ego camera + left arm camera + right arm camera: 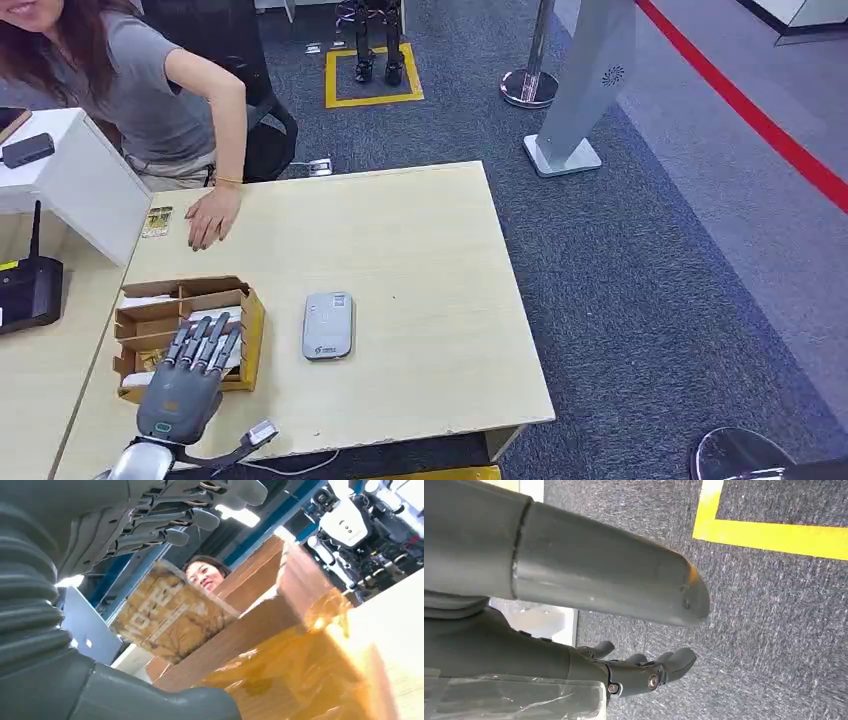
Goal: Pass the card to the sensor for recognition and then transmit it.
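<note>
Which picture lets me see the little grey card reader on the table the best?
The head view. There the grey sensor lies flat and whole on the table, just beside the cardboard box. The left wrist view looks at the box and a card instead, and the right wrist view looks down at the carpet.

I seem to be in a robotics lab or demo hall. My pale wooden surface (400,250) stands on grey office carpet (620,280), which carries a yellow taped square (373,98) at twelve o'clock; a red barrier belt hangs above it at two o'clock. A chrome barrier post (530,85) and a grey standing panel (585,90) rise at one o'clock. My left wrist view shows a white humanoid robot (350,522) under blue beams.
</note>
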Controlling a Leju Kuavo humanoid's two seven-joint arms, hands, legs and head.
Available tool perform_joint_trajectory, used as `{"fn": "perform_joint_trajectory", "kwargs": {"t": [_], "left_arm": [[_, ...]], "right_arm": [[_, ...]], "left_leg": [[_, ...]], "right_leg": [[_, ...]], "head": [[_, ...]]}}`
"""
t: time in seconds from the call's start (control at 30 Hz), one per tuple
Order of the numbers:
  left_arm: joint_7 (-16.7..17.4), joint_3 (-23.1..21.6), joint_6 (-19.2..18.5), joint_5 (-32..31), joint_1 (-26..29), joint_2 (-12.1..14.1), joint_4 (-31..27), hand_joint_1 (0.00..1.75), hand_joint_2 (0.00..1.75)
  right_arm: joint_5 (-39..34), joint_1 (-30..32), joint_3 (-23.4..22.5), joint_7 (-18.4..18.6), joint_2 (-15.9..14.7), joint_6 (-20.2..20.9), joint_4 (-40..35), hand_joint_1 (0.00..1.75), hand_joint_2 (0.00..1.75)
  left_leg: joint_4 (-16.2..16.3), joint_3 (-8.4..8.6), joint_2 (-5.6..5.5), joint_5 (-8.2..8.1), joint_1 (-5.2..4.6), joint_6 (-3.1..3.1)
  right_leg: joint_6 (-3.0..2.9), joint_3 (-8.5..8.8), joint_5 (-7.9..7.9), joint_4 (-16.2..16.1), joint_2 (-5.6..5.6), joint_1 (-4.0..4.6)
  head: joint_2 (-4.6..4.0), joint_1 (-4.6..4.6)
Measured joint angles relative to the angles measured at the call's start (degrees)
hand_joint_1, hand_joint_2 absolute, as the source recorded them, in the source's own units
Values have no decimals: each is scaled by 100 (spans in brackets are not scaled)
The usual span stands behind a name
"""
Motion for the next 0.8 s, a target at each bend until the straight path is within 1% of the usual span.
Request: {"fn": "perform_joint_trajectory", "kwargs": {"t": [0.23, 0.6, 0.8], "left_arm": [[-55, 0, -26, 0, 1, -114, -79, 0, 175], [-72, 0, -29, 0, 22, -214, -90, 0, 175], [-146, 0, -151, 2, 175, -308, -276, 0, 175]], "right_arm": [[2, -2, 0, -18, 0, 0, 0, 0, 0], [-33, 14, 0, -18, 0, -11, 0, 0, 0], [-87, 30, -17, -18, 0, -17, -2, 0, 0]], "left_leg": [[0, 0, 0, 0, 0, 0], [0, 0, 0, 0, 0, 0], [0, 0, 0, 0, -1, 0]], "right_leg": [[0, 0, 0, 0, 0, 0], [0, 0, 0, 0, 0, 0], [0, 0, 0, 0, 0, 0]], "head": [[0, -2], [0, -2], [-2, -4]]}}
